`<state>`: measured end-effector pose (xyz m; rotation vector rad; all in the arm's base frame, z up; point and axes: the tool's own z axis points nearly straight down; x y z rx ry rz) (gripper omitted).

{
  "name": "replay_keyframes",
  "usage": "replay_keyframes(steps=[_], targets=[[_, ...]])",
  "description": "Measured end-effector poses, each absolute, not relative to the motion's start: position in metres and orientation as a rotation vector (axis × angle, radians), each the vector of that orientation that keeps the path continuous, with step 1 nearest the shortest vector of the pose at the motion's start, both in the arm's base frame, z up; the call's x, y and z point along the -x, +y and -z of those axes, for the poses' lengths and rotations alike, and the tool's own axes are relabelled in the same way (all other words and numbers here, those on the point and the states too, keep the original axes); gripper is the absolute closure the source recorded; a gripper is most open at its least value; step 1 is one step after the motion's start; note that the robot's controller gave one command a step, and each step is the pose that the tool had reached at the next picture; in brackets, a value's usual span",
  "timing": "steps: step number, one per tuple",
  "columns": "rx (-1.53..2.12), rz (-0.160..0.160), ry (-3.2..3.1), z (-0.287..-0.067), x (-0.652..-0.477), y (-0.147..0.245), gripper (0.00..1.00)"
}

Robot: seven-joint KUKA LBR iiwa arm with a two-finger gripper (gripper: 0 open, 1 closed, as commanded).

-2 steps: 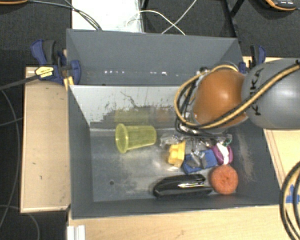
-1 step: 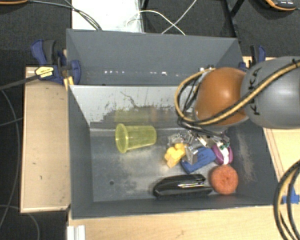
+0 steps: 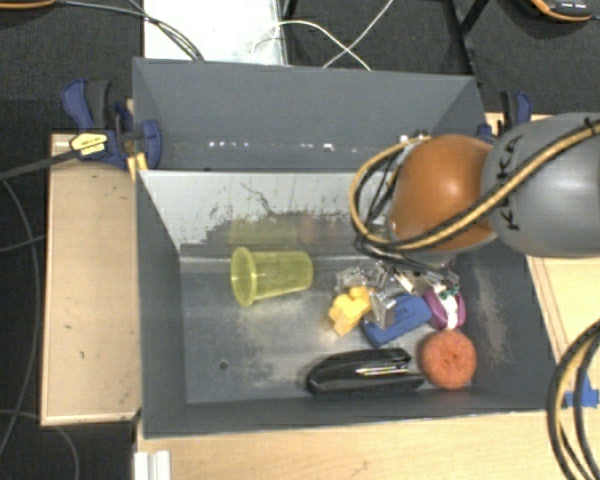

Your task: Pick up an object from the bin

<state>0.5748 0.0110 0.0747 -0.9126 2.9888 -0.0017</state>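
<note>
Gripper (image 3: 382,294) down in the bin (image 3: 280,128), between a small yellow toy (image 3: 347,311) to its left and a blue piece (image 3: 408,315) to its right. Whether it grips: cannot tell.

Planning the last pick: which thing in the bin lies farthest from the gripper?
The translucent yellow cup, on its side alone at the left of the bin. The yellow piece, blue piece, orange ball and black case crowd near the gripper.

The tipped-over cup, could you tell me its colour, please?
The cup is yellow-green; camera view.
</note>
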Motion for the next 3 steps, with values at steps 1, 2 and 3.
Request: replay_keyframes(steps=[1,2,3], targets=[[0.912,0.001,2.989,-0.077,-0.574,0.011,1.00],[0.911,-0.005,2.995,-0.098,-0.572,0.012,1.00],[0.911,-0.002,2.991,-0.126,-0.573,0.012,1.00]])
